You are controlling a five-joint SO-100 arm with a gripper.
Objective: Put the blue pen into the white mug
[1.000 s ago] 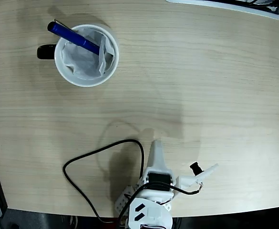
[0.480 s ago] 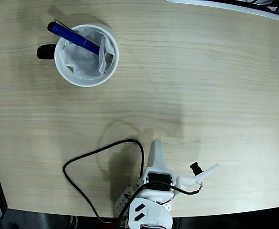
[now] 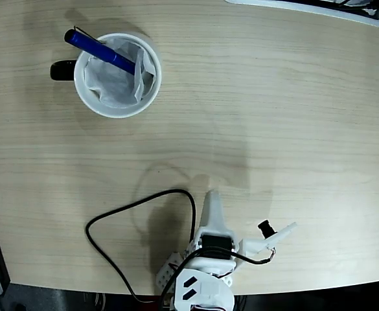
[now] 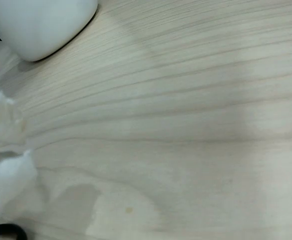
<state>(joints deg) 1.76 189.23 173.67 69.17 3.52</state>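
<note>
Fingers first: from the fixed view they look like one white wedge tapering to a tip near the bottom edge of the surface, and I honestly can't tell if they're parted or pressed together. Nothing is between them as far as I can see, they just sit low over bare wood. The white arm is folded up right at the bottom edge, with a black cable looping out to its left across the wood.

The blue pen is well away from all that, up in the top-left corner of the surface. It's already in the white mug, leaning at a tilt: lower end down in the crumpled white paper inside, upper end poking out past the rim toward the top left, right above the black handle. You can see the metal clip along its upper end.

Wrist view is mostly pale wood grain. The mug's rounded white side shows in the top-left corner, standing on the surface. Some blurry white bits along the left edge are probably part of the arm, too out of focus to say which.
</note>
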